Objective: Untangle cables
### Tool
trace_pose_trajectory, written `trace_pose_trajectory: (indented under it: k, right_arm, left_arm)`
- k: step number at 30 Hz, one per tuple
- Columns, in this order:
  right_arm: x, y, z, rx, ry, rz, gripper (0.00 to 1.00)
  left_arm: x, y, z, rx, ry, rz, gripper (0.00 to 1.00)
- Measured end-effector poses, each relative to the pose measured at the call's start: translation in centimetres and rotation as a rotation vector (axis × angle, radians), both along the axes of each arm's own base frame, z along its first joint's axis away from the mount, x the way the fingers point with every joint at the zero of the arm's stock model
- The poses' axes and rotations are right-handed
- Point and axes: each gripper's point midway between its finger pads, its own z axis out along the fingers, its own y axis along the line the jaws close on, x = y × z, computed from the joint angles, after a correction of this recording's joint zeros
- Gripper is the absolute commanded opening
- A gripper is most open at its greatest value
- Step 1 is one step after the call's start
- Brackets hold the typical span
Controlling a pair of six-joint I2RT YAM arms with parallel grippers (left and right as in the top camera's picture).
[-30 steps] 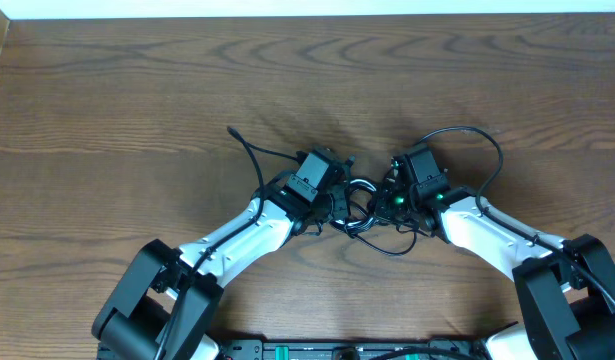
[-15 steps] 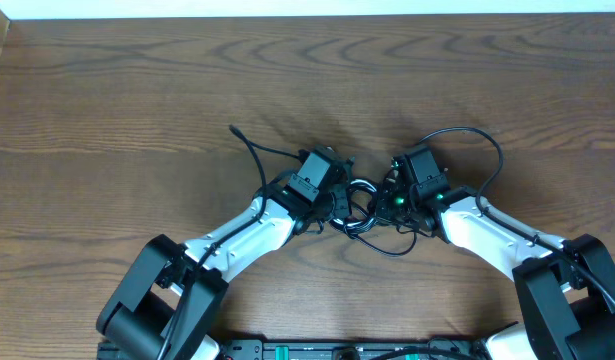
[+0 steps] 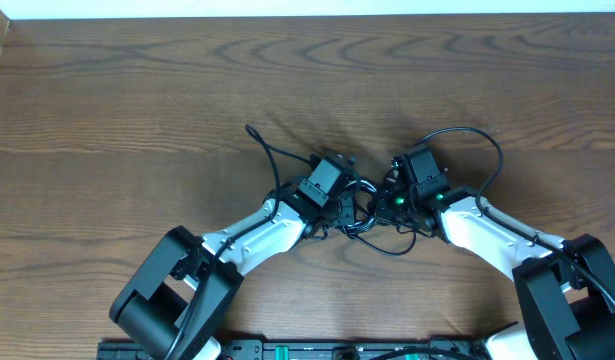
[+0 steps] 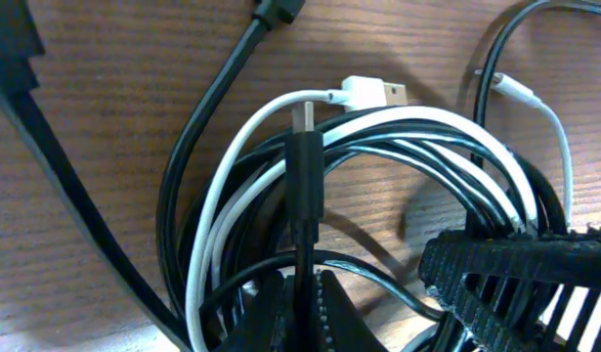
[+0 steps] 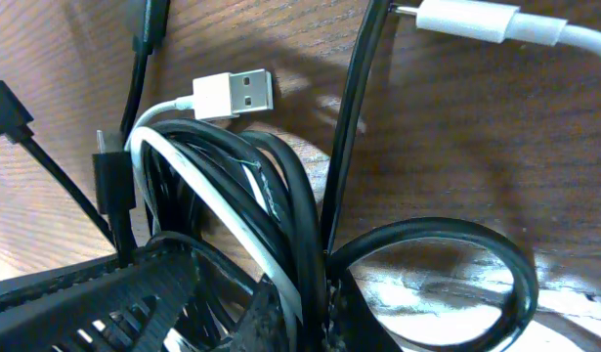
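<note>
One white USB cable (image 4: pixel 373 93), black cables (image 4: pixel 305 176) tangled around it, count unclear, left hand (image 4: pixel 302 293) and right hand (image 5: pixel 300 308) low at the tangle, each clamped on the black cables.

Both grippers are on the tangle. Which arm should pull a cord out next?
Left, probably. The left gripper is shut on one thin black cord just behind its plug, so it can draw that end out. The right gripper pinches several strands of the black-and-white coil, so it is better as anchor.

Bright, even light, soft shadows beside the cables (image 4: pixel 306 176), pale glare on the table (image 5: pixel 427 282), blurred near edges.
</note>
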Motion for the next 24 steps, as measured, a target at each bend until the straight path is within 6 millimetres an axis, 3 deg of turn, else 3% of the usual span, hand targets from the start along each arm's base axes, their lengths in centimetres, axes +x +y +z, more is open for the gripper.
trace_pose_trajectory:
  k: [7,15,17,20,22,24]
  right_arm:
    - [-0.1,0.0,0.0,0.003,0.013,-0.014,0.01]
    - [-0.4,-0.1,-0.2,0.001,0.028,-0.016,0.01]
    - [-0.5,-0.1,-0.2,-0.002,0.032,-0.014,0.01]
    - [-0.8,0.1,-0.2,0.004,0.039,-0.007,0.01]
    - [-1.0,0.4,-0.2,0.009,0.044,0.003,0.01]
    - [-1.0,0.5,-0.1,0.02,0.044,0.005,0.01]
  left_arm:
    - [-1.0,0.1,0.0,-0.003,0.05,0.014,0.08]
    - [-3.0,-1.7,-0.1,-0.019,0.089,0.022,0.08]
    - [-3.5,-2.0,-0.1,-0.019,0.097,0.019,0.17]
    - [-4.0,-1.8,-0.2,-0.006,0.121,0.022,0.39]
    - [-4.4,-1.4,0.1,0.011,0.149,0.034,0.47]
    - [-4.9,-0.8,0.4,0.029,0.179,0.041,0.48]
